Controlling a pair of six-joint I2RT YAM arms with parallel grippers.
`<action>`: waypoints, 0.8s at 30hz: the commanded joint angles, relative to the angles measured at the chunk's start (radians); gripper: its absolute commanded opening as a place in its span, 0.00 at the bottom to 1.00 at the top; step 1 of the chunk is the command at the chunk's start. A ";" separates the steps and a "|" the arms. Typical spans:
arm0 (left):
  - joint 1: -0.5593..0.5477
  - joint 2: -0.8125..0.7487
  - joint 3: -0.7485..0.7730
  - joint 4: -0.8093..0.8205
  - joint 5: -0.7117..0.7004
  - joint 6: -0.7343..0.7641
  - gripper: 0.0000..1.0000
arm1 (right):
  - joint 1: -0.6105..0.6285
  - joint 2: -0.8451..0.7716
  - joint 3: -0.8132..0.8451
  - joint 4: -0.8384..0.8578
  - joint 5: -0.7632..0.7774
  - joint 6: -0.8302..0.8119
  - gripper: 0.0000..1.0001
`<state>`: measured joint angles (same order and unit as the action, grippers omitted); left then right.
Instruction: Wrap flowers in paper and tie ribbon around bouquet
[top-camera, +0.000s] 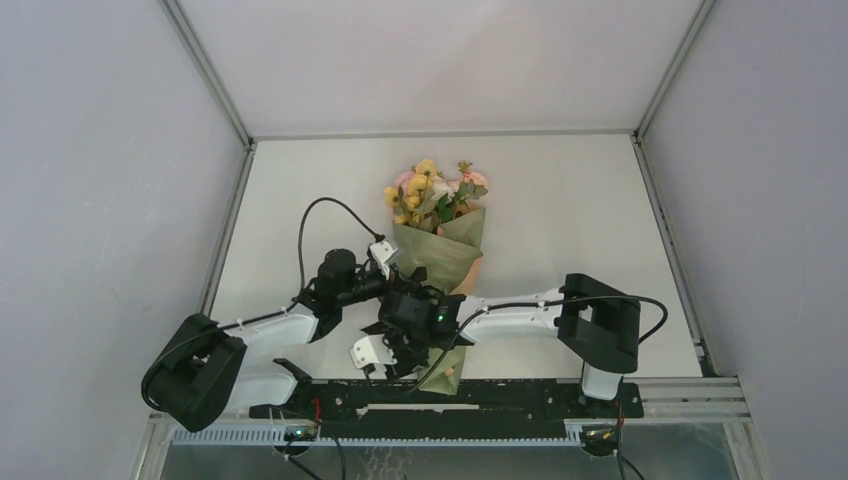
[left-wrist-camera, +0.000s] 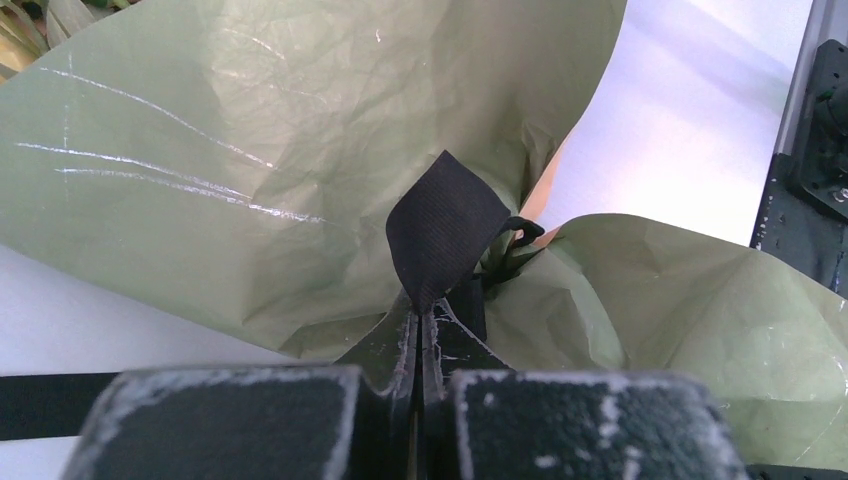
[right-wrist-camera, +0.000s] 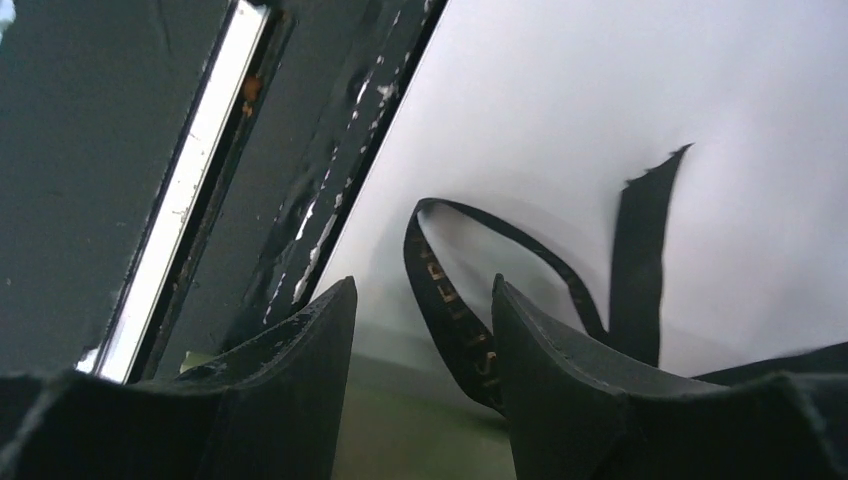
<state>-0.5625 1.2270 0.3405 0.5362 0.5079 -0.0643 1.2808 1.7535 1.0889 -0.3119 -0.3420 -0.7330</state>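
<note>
The bouquet lies mid-table: yellow, pink and cream flowers (top-camera: 435, 190) stick out of the wide end of the olive-green paper (top-camera: 440, 255) cone. Both arms meet at its narrow waist. My left gripper (top-camera: 405, 290) (left-wrist-camera: 425, 310) is shut on a fold of the black ribbon (left-wrist-camera: 440, 235), which rises from the jaws against the crinkled paper (left-wrist-camera: 250, 150). A ribbon strand cinches the paper just right of that fold. My right gripper (top-camera: 390, 350) (right-wrist-camera: 420, 300) stands open; a ribbon loop (right-wrist-camera: 445, 300) passes between its fingers, close to the right finger (right-wrist-camera: 560, 370), unpinched. A ribbon tail (right-wrist-camera: 640, 260) lies on the table.
The black mounting rail (right-wrist-camera: 300, 200) (top-camera: 500, 395) runs along the near table edge, close to my right gripper. The paper's peach-backed narrow end (top-camera: 445, 375) reaches over the edge of that rail. White walls enclose the table on three sides.
</note>
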 joint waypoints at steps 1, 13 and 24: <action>0.007 0.009 0.035 0.027 0.018 -0.005 0.00 | 0.009 0.026 0.041 -0.030 0.035 -0.040 0.61; 0.019 0.012 0.037 0.031 0.020 0.001 0.00 | -0.013 0.029 0.042 0.038 0.105 -0.011 0.00; 0.035 -0.005 0.035 0.028 0.050 0.031 0.00 | -0.112 -0.382 -0.046 0.077 -0.164 0.428 0.00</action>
<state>-0.5350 1.2388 0.3420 0.5365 0.5262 -0.0597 1.1969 1.5425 1.0843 -0.2909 -0.3931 -0.5259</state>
